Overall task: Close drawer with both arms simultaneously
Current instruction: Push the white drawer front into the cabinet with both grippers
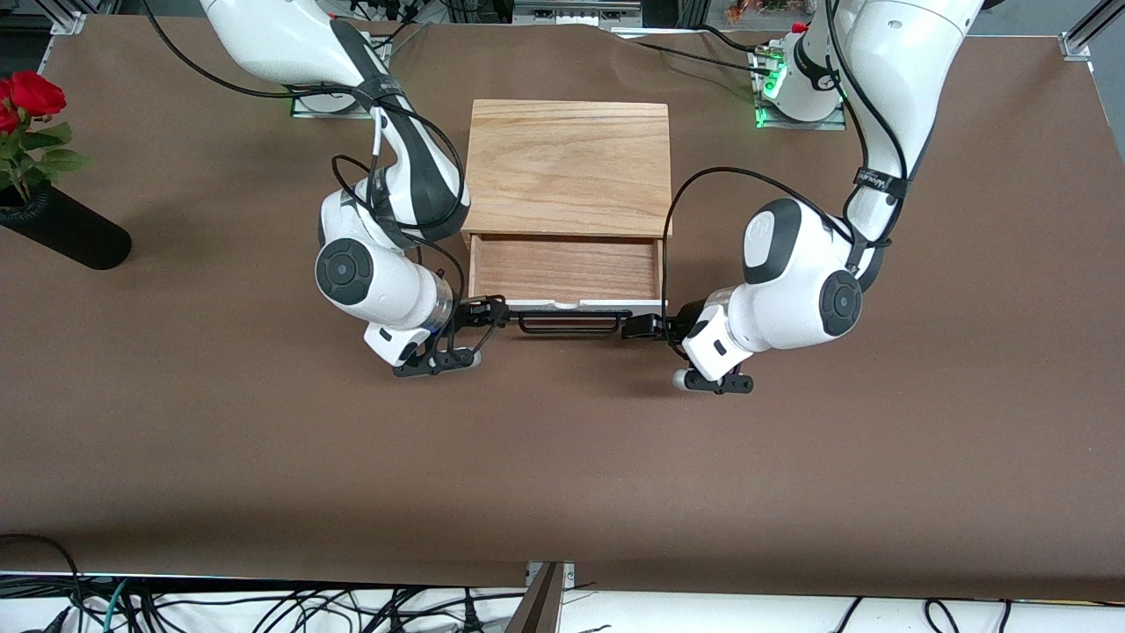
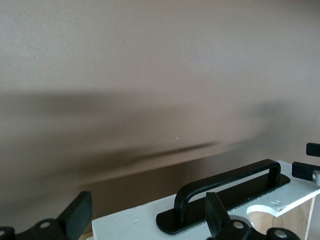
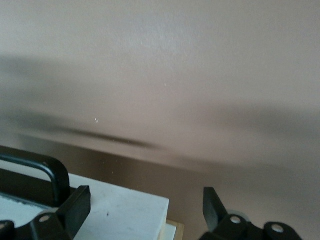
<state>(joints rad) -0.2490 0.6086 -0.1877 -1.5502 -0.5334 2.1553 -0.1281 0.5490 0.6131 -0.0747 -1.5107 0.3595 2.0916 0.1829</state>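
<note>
Drawer open toward front camera, long axis between arms, left end effector and right end effector wide

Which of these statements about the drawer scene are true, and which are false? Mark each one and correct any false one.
1. The drawer is fully shut. False: it is pulled out of the box.
2. The left gripper and the right gripper are at opposite ends of the drawer's front panel. True.
3. The handle is white. False: black.
4. Something lies in the drawer. False: only its wooden bottom shows.
5. Red flowers stand toward the right arm's end. True.
</note>
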